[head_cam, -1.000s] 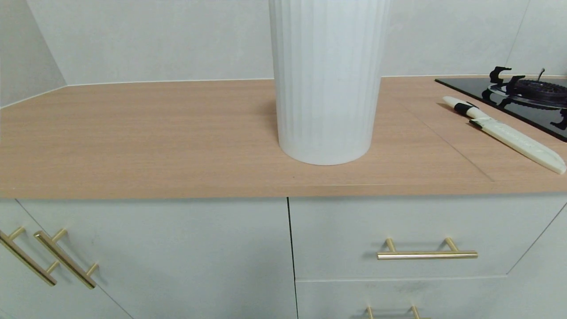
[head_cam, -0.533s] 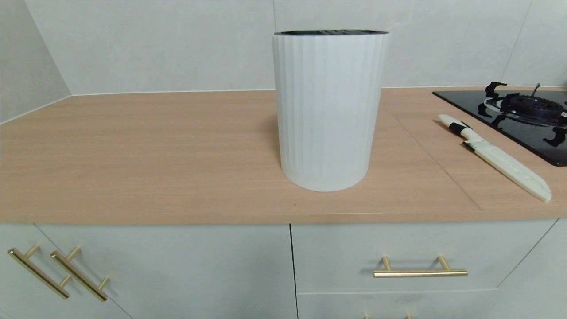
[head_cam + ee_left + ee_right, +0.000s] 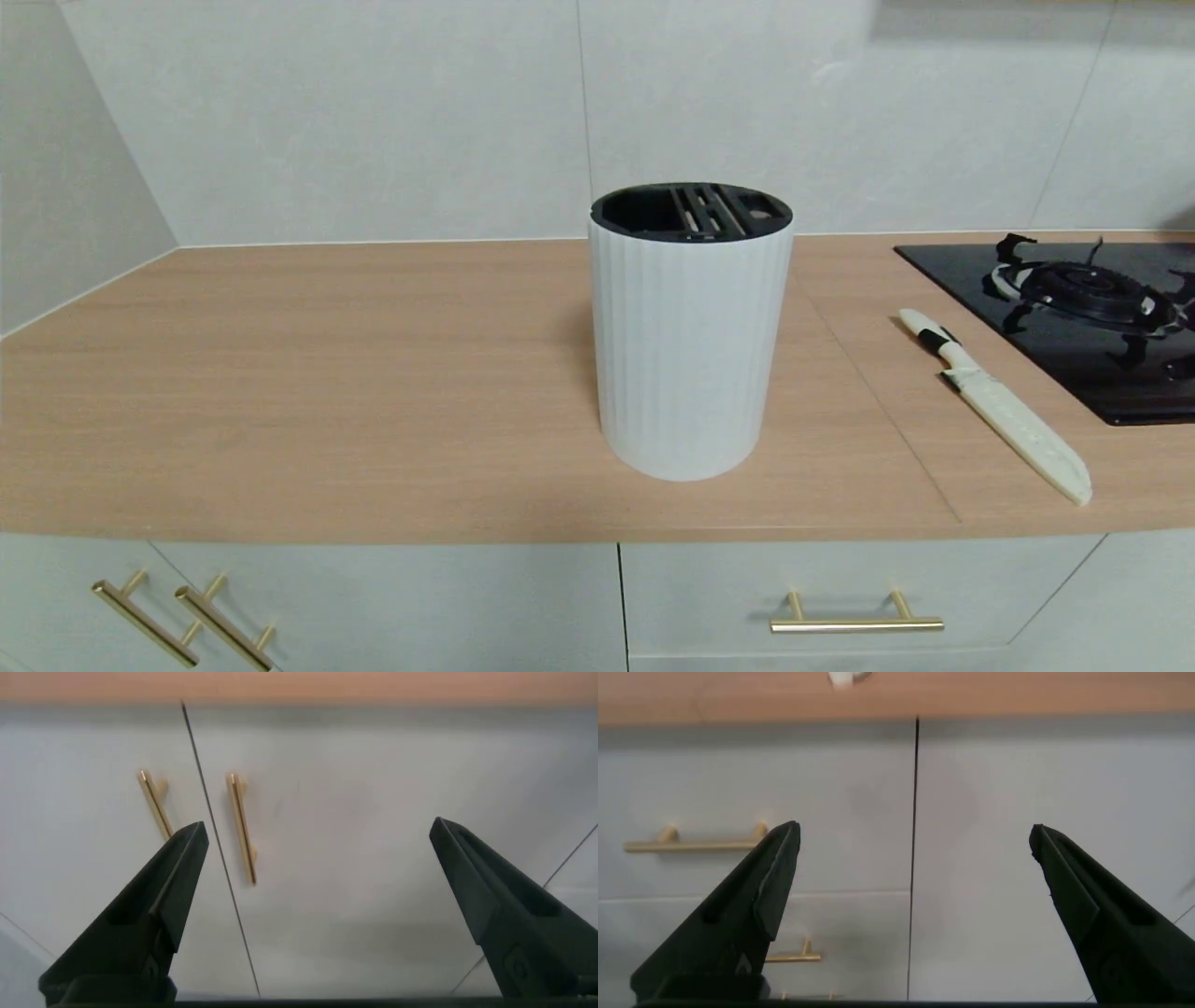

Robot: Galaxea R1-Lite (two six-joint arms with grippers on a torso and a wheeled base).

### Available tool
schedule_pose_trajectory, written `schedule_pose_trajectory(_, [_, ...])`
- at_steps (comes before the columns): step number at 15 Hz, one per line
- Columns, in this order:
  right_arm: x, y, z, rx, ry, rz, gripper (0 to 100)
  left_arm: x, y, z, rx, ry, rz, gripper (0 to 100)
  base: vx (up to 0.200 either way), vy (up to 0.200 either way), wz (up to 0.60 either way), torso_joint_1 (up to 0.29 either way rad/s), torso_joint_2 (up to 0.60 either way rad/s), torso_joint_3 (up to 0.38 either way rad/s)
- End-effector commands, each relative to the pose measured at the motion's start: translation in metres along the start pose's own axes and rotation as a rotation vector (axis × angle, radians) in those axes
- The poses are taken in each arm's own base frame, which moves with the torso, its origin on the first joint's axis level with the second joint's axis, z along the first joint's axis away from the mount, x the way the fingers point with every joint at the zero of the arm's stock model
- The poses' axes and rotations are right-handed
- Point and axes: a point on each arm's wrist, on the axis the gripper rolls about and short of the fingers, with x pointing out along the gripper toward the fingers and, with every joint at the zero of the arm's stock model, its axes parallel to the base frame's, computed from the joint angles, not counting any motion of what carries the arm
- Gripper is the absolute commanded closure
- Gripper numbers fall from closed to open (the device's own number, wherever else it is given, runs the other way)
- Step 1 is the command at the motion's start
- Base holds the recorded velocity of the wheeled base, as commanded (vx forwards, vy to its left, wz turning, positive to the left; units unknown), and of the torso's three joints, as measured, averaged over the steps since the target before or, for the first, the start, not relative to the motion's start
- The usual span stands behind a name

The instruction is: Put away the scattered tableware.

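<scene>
My left gripper [image 3: 318,826] and right gripper [image 3: 914,829] both wide open, empty. Knife [image 3: 999,411] lies flat near the counter's [image 3: 327,392] right front edge. Looks light, stiff, sharp, probably slippery, so I'd grab the handle [image 3: 932,341].

Location: domestic kitchen. Indicators: a wood-grain table [image 3: 373,392] backed by a pale tiled wall [image 3: 373,121]; a black glass gas hob [image 3: 1074,308] set into the table; white cabinet fronts [image 3: 420,597] with brass bar handles [image 3: 856,623] below; a ribbed white knife block [image 3: 686,355] and a knife [image 3: 999,411] on the table.
</scene>
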Motion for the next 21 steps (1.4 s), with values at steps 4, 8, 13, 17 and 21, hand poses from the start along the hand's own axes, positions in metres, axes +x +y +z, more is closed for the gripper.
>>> schedule_pose_trajectory(4, [0.0001, 0.0, 0.0, 0.0, 0.001, 0.0, 0, 0.0, 0.0, 0.0001, 0.0, -0.001, 0.0, 0, 0.0, 0.0, 0.0, 0.204, -0.49, -0.29])
schedule_pose_trajectory(8, [0.0001, 0.0, 0.0, 0.0, 0.001, 0.0, 0, 0.0, 0.0, 0.0001, 0.0, -0.001, 0.0, 0, 0.0, 0.0, 0.0, 0.216, -0.5, -0.284])
schedule_pose_trajectory(13, [0.0001, 0.0, 0.0, 0.0, 0.001, 0.0, 0, 0.0, 0.0, 0.0001, 0.0, -0.001, 0.0, 0, 0.0, 0.0, 0.0, 0.242, -0.53, -0.296])
schedule_pose_trajectory(17, [0.0001, 0.0, 0.0, 0.0, 0.001, 0.0, 0, 0.0, 0.0, 0.0001, 0.0, -0.001, 0.0, 0, 0.0, 0.0, 0.0, 0.263, -0.57, -0.306])
schedule_pose_trajectory(21, [0.0001, 0.0, 0.0, 0.001, 0.001, 0.0, 0, 0.0, 0.0, 0.0001, 0.0, -0.001, 0.0, 0, 0.0, 0.0, 0.0, 0.266, -0.56, -0.303])
